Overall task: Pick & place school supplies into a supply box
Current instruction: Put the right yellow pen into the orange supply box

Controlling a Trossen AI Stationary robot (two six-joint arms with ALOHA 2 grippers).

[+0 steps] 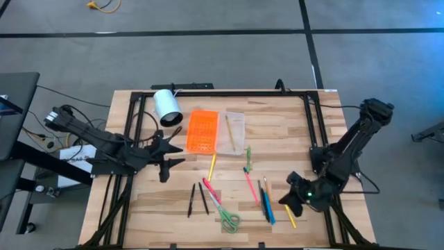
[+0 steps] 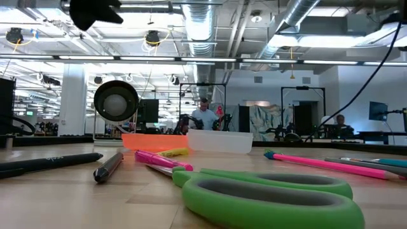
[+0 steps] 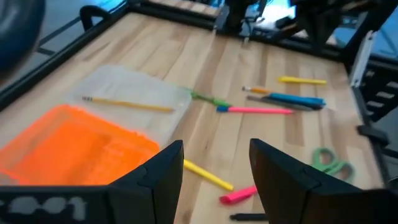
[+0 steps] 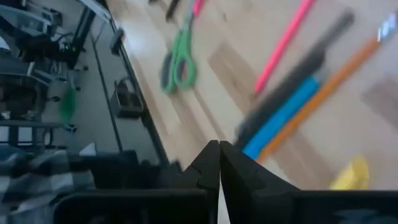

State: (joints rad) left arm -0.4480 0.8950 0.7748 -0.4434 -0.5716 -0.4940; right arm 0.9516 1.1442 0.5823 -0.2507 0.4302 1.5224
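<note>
The left gripper [image 1: 168, 153] hovered spread beside the orange lid [image 1: 202, 131] and clear tray [image 1: 235, 132] holding one yellow pencil [image 3: 127, 104], while the right gripper [image 1: 293, 196], clenched empty, hung near the blue pen [image 1: 269, 207].

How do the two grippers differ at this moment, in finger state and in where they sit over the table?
The left gripper has its fingers spread apart, with a clear gap; the right gripper has its fingers pressed together, holding nothing. The left gripper sits by the orange lid at the table's left side, while the right gripper is near the right front edge, beside the yellow pencil and blue pen. Both are empty.
</note>
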